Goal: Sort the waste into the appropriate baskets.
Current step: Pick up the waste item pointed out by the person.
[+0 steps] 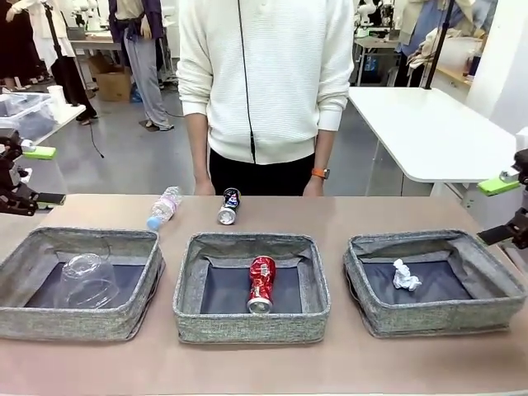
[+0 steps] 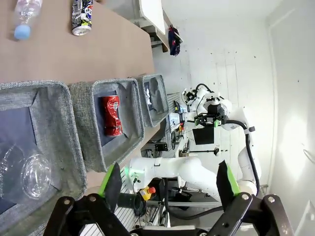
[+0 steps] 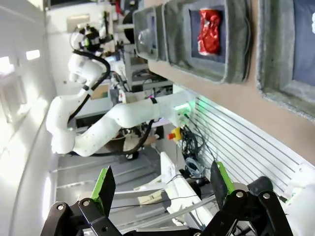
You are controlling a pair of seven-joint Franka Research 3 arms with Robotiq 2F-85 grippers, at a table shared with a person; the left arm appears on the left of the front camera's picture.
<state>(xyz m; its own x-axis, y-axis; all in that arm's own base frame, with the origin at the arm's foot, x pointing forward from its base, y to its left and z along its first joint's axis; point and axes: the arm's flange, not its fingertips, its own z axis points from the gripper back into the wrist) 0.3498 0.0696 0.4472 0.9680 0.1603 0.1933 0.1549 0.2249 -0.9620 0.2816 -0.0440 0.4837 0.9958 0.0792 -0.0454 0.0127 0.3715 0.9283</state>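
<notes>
Three grey baskets stand in a row. In the left basket (image 1: 78, 323) (image 2: 51, 123) lies a clear cup (image 1: 87, 280) (image 2: 29, 171). A red can (image 1: 261, 284) (image 2: 111, 115) (image 3: 209, 32) rests in the middle basket (image 1: 247, 327) (image 3: 237, 44), and a paper ball (image 1: 405, 275) in the right basket (image 1: 437, 318). Beyond them on the table lie a blue-capped bottle (image 1: 163, 207) (image 2: 24, 14) and a dark can (image 1: 228, 206) (image 2: 82, 17). My left gripper (image 1: 43, 176) (image 2: 169, 189) hangs open at the left table edge. Off the right edge, my right gripper (image 1: 497, 210) (image 3: 160, 189) is open too, and both hold nothing.
A person in a white sweater (image 1: 264, 74) stands at the far side, hands near the table edge behind the dark can. A white table (image 1: 429, 132) stands at the back right. A bare strip of brown tabletop (image 1: 264, 367) runs in front of the baskets.
</notes>
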